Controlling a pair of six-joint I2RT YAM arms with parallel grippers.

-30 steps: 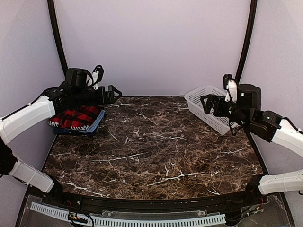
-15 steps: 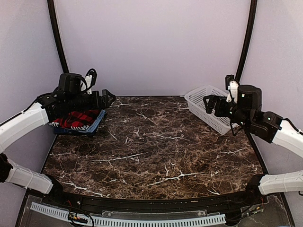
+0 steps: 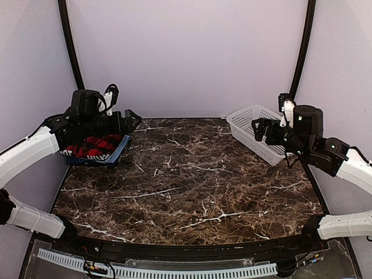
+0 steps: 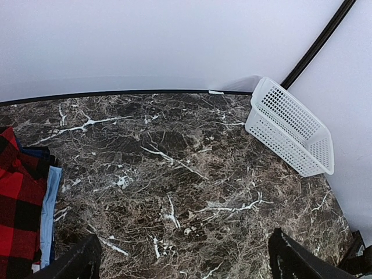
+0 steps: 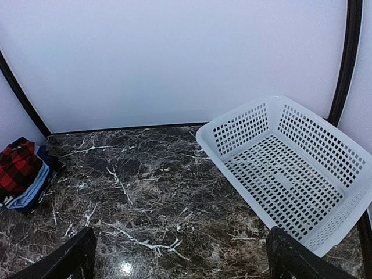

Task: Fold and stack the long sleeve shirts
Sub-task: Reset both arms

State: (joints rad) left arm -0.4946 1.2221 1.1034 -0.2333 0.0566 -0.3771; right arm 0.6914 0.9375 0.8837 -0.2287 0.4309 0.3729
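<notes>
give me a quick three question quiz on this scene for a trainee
1. True or false: the white basket is empty.
2. Which shirt tops the stack? A red-and-black check shirt, B green striped, C plain white.
3. Fill in: the left end effector and right end effector are both ___.
Key: 1 true; 2 A; 3 open.

**Partly seen items: shirt stack and basket**

Opposite the white basket [image 5: 232, 115], the left arm [image 3: 87, 119] hides the far part of the red-and-black shirt [image 3: 93, 145]. Only edges show of the light blue shirt [image 4: 49, 203] and the darker blue shirt [image 4: 34, 152]. The right wrist view crops the basket's right corner.
</notes>
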